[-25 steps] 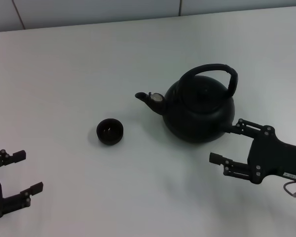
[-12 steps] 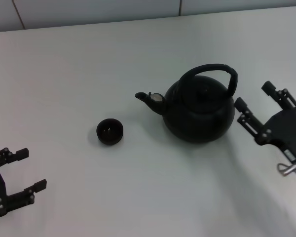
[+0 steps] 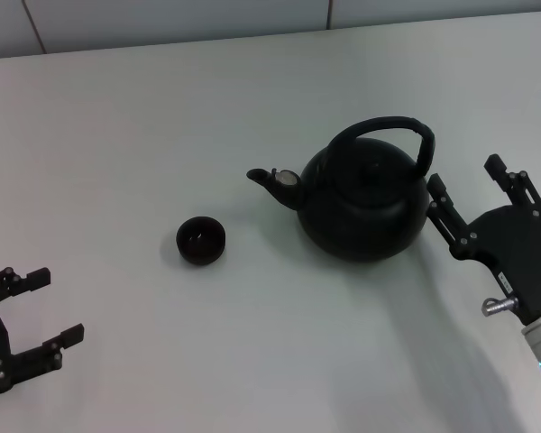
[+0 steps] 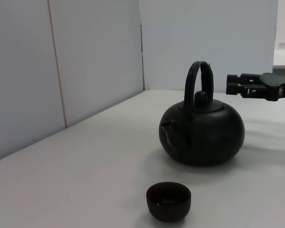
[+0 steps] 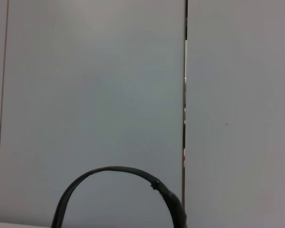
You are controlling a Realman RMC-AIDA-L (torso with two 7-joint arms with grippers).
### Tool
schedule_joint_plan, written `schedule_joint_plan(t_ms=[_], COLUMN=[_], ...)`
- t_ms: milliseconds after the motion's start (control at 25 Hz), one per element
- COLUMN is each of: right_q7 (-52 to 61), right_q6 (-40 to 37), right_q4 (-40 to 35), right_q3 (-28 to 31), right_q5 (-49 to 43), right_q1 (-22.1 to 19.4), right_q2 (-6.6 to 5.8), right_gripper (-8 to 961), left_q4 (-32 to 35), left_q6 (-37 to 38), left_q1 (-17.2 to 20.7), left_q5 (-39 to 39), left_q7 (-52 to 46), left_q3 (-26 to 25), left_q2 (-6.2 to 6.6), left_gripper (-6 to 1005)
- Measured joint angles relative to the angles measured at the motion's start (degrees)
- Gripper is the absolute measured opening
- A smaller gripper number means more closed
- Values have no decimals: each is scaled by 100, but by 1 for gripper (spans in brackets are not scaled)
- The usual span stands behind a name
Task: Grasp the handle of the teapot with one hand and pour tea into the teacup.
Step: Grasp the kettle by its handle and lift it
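Right hand (image 3: 464, 187) wide open, empty, just beside teapot (image 3: 365, 200).

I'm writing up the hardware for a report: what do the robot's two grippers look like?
Both are matte black, two-fingered, built from bolted linkage bars with blocky fingertip pads. The right gripper has a small white label, a silver connector and a pale grey wrist section. The left gripper shows no markings or cables.

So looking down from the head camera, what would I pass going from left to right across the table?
Left pincer → teacup → teapot → right pincer, open beside the teapot.
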Motion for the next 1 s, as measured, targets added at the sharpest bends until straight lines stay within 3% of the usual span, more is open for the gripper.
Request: schedule_joint_plan(t_ms=[1000], right_q7=[-22], right_q6=[513], right_q4=[-139], right_q3=[286], right_q5=[24], right_q1=[627], right_q2=[-34], right_gripper=[734], left_q4=[0], left_q6=[29], left_q1=[18], left_q5=[-10], left_q7=[33], left_q3=[-215], left_q2=[-111], left_gripper=[785])
